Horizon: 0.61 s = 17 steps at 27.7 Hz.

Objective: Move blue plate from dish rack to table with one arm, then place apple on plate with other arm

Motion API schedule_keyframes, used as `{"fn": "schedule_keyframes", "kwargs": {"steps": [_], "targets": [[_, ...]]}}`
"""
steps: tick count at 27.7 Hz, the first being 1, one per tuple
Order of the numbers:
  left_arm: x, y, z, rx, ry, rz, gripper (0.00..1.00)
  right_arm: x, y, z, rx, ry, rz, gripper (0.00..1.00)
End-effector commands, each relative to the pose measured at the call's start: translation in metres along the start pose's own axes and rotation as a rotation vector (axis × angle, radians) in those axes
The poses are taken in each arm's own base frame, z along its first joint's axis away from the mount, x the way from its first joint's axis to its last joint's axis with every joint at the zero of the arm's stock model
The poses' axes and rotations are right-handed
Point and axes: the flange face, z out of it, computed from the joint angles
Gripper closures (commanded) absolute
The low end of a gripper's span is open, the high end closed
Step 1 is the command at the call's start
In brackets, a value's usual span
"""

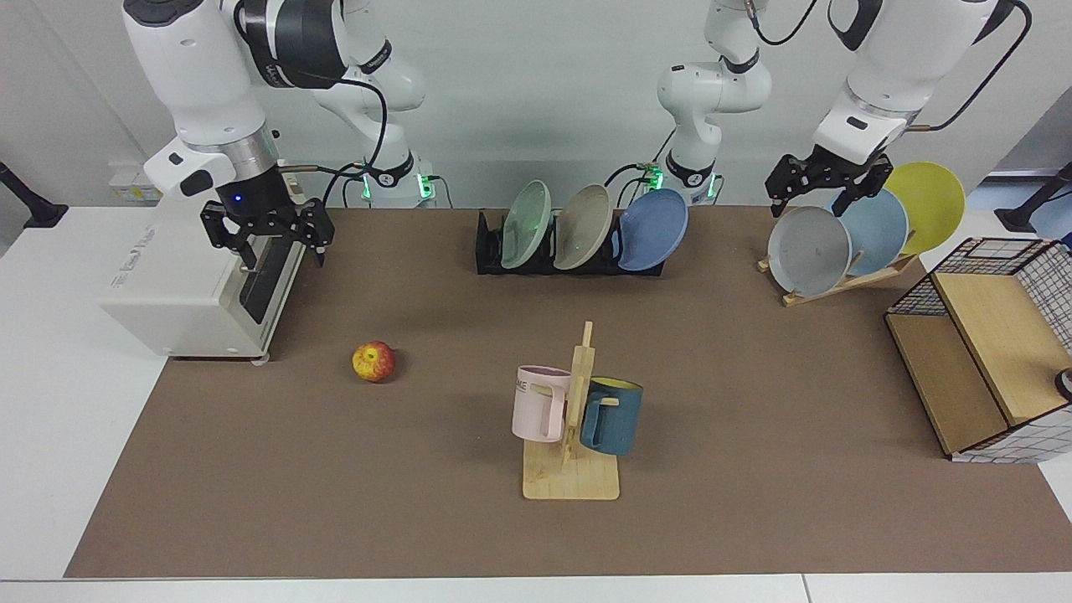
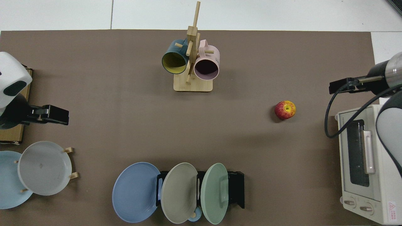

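Observation:
The blue plate [image 1: 655, 228] [image 2: 135, 191] leans in the end slot of the black dish rack [image 1: 490, 251] [image 2: 235, 188], beside a beige and a green plate. The apple [image 1: 373, 362] [image 2: 285, 110] lies on the table's brown mat [image 1: 754, 402], apart from everything. My left gripper [image 1: 825, 188] [image 2: 56, 114] hangs open high in front of the wooden plate stand, well to the side of the dish rack. My right gripper [image 1: 270, 243] [image 2: 340, 86] is open and empty, raised beside the toaster oven, behind the apple.
A white toaster oven [image 1: 193, 285] stands at one end. A wooden mug tree [image 1: 574, 419] with a pink and a dark blue mug is mid-table. The slanted wooden stand [image 1: 837, 280] holds grey, pale blue and yellow plates. A wire-and-wood crate [image 1: 980, 352] sits beyond it.

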Motion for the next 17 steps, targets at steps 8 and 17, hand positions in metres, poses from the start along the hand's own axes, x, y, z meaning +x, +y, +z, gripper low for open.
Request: {"fn": "schedule_keyframes", "kwargs": {"steps": [8,17], "targets": [[-0.007,-0.002,-0.001,-0.016,-0.003,0.009,0.0,-0.006,0.001,-0.002,-0.006,0.003,0.013,0.0],[-0.02,0.006,0.009,-0.014,-0.03,0.021,0.0,-0.006,0.001,-0.002,-0.006,0.003,0.013,0.0]]}}
